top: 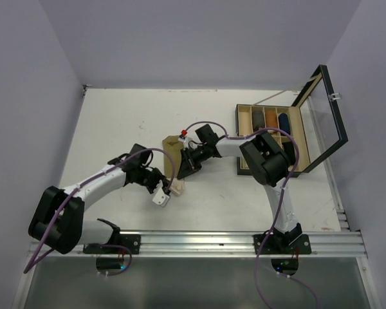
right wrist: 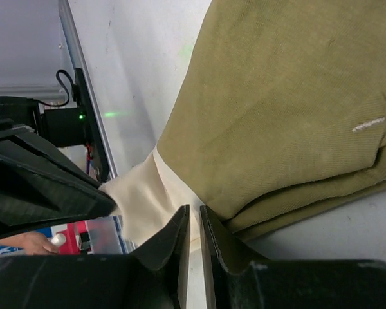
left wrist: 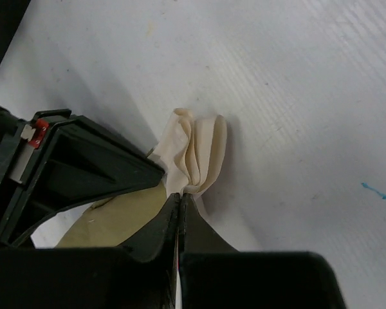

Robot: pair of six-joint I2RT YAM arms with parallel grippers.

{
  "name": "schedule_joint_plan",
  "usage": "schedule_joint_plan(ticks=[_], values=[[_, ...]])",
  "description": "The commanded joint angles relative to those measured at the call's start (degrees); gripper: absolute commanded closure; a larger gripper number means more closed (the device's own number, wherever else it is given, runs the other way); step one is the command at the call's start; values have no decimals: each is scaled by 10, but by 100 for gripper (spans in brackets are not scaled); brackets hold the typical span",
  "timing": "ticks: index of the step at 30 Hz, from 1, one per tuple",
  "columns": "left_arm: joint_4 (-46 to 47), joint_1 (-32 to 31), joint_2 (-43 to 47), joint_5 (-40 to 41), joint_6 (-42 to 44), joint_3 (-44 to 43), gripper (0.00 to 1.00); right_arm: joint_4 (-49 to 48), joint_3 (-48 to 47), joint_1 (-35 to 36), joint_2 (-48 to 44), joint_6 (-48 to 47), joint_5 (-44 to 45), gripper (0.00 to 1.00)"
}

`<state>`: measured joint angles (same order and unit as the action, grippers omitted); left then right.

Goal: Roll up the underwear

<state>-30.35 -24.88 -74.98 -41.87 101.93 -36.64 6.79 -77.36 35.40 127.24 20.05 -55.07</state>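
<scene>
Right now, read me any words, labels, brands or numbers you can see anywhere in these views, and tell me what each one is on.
None can be read in any view.
underwear: plain olive-tan cloth with a cream waistband, no print or label showing.
open box: no lettering visible at this size.
red and blue patch, lower left of the right wrist view: too blurred to read.

I am observing the white table (top: pixel 128 116) carrying olive-tan underwear (right wrist: pixel 276 96) at the right gripper (right wrist: pixel 193 209), an open box (top: pixel 241 138) lying well rightward.
</scene>
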Motion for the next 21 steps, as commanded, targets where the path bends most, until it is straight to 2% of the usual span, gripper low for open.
schedule_joint_plan(ticks=[1, 5, 12, 16, 21], values=[[6, 11, -16, -45, -51, -43, 100, 80, 14, -1, 9, -60, 55, 83], [-17, 23, -38, -50, -24, -75, 100, 117, -15, -3, -31, -86, 51, 82], [-34, 23, -46, -59, -4, -70, 100, 147, -111, -27, -57, -100, 38, 80], [-38, 23, -52, -59, -2, -75, 100, 169, -154, -27, -21, -119, 54, 80], [-40, 23, -67, -57, -23, -92, 100, 146, -168, -23, 40, -105, 58, 82]])
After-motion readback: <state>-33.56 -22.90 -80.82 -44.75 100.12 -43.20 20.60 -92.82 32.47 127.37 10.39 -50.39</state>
